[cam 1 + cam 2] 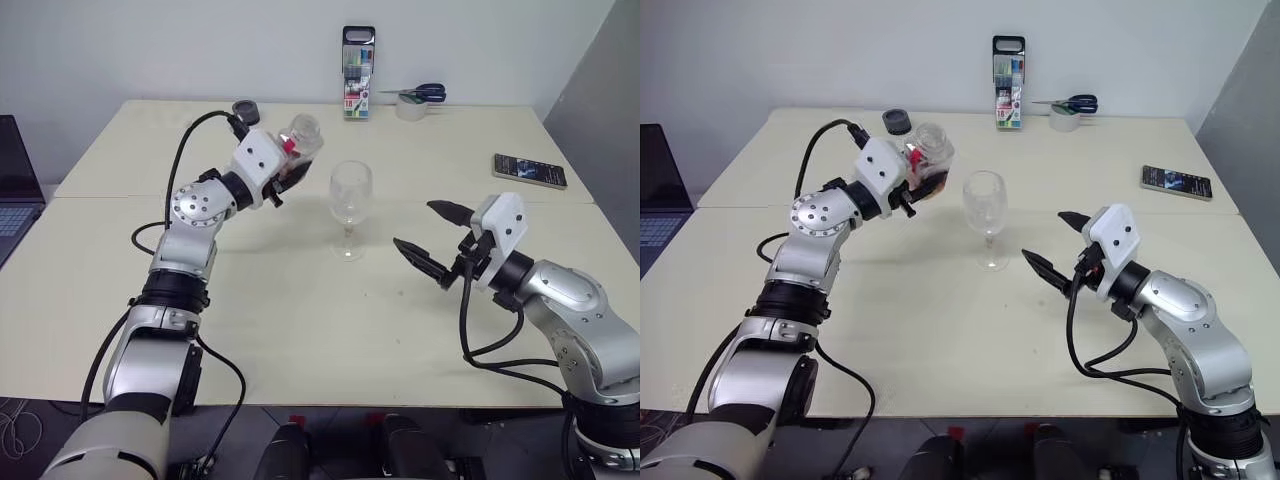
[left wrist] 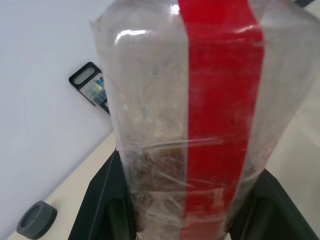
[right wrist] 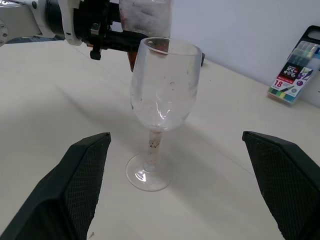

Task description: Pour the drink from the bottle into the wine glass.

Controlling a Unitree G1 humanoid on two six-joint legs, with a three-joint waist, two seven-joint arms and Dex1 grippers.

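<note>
Two pincers up. Left pincer (image 1: 292,172) squeezes bottle (image 1: 298,147) tight, tipped sideways, just beside glass (image 1: 350,205), not yet over rim. Right pincer (image 1: 432,240) wide open, holding nothing, glass just ahead. Glass looks empty. Next: bring bottle mouth over glass, tip more.

bright, even light; soft shadows

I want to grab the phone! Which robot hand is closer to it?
Right. The open right gripper hangs over the table on the same side as the phone, which lies farther back. The left gripper, holding the bottle, is beyond the wine glass, much farther off.
</note>
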